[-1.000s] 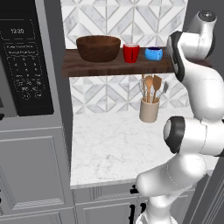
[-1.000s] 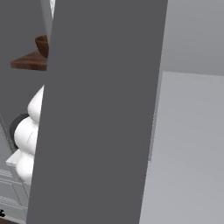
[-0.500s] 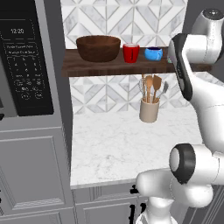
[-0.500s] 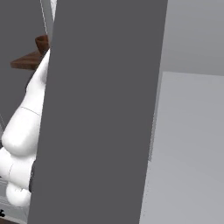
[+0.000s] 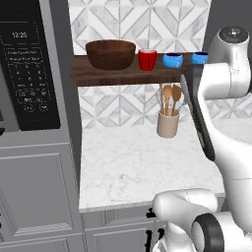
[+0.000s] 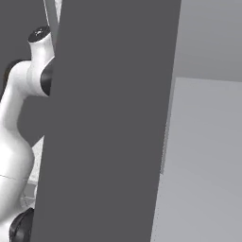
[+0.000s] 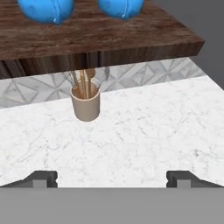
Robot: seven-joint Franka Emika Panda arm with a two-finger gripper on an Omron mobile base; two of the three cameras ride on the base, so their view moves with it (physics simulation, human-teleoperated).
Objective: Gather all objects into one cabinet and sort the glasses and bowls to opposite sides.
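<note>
Our claw (image 7: 112, 177) hung open and empty. Below and ahead lay the surface (image 7: 144, 131) with the crock (image 7: 86, 104). Above and beyond, the shelf (image 5: 123, 75) held everything: brown bowl (image 5: 110, 53), cup (image 5: 147, 59), then two blue bowls (image 7: 43, 9). The cup sat between bowls, so we judged sorting unfinished.

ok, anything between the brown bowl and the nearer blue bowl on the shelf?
Yes: the red cup stands between the wooden bowl and the first blue bowl, seen in the left base view.
</note>
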